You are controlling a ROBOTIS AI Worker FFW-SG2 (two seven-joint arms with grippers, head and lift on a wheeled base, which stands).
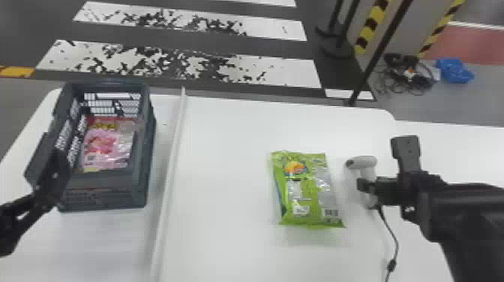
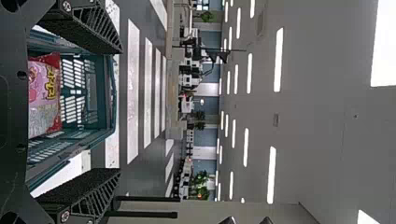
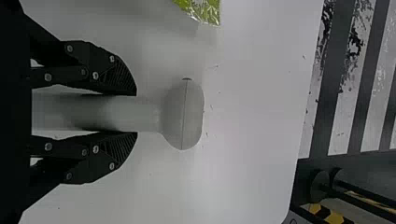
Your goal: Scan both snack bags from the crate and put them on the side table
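Two snack bags are lying before us: we're clasping the scanner (image 3: 184, 116) by its handle in our right hand (image 3: 137, 114), likely to let go of it on the table; our left hand (image 2: 121, 110) is gaping near the crate (image 1: 101, 182), which is holding the pink bag (image 1: 107, 146).

In the head view, the right gripper (image 1: 366, 186) hides part of the scanner's (image 1: 363, 162) handle, the left gripper (image 1: 54, 144) part of the crate (image 1: 144, 187). The cord (image 1: 392, 240) leaves its bottom edge; the pink bag's (image 1: 103, 144) small print is blurred.
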